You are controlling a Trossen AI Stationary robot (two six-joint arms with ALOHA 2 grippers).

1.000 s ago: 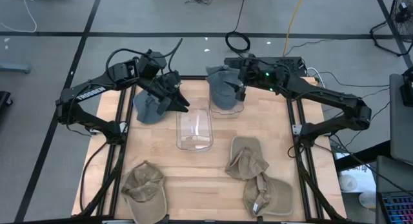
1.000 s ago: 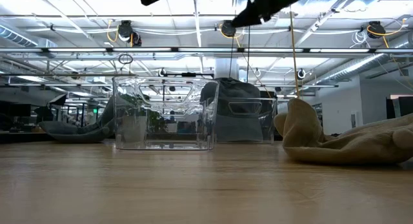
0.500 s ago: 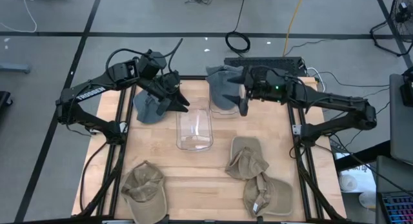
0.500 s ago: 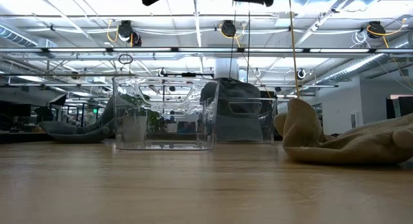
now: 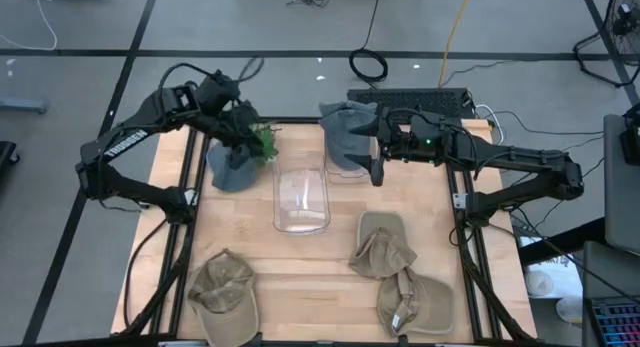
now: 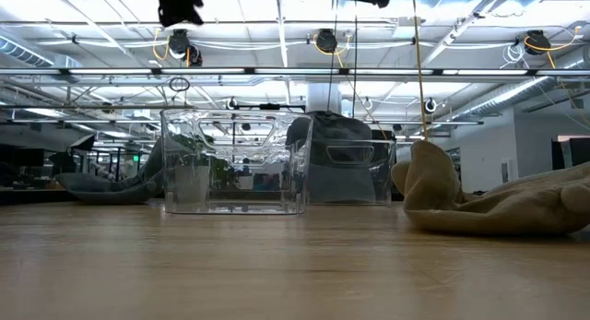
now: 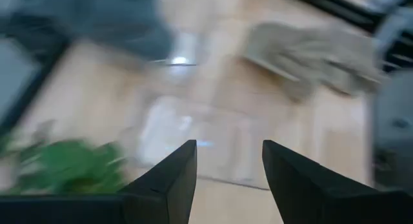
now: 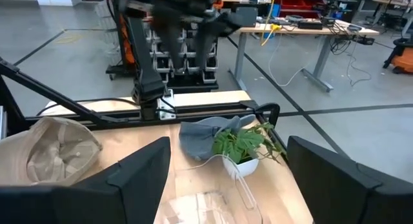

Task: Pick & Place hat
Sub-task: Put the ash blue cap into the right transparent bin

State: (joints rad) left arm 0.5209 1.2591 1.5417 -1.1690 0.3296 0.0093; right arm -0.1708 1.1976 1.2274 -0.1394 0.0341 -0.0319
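The left gripper (image 5: 262,147) is hovering half-spread and empty just right of the grey hat (image 5: 232,165). The right gripper (image 5: 374,173) is hanging wide open beside the far bin's hat (image 5: 345,132).

The table (image 5: 340,277) is pale wood with a smooth, faintly satin top, edged by matt black metal rails (image 5: 465,247). Two clear bins (image 6: 235,163) look like glossy hard plastic. The grey hats (image 5: 347,132) and khaki hats (image 5: 222,292) are soft matt cloth, creased. The green plant (image 8: 240,143) may be plastic; the view is too soft to tell.
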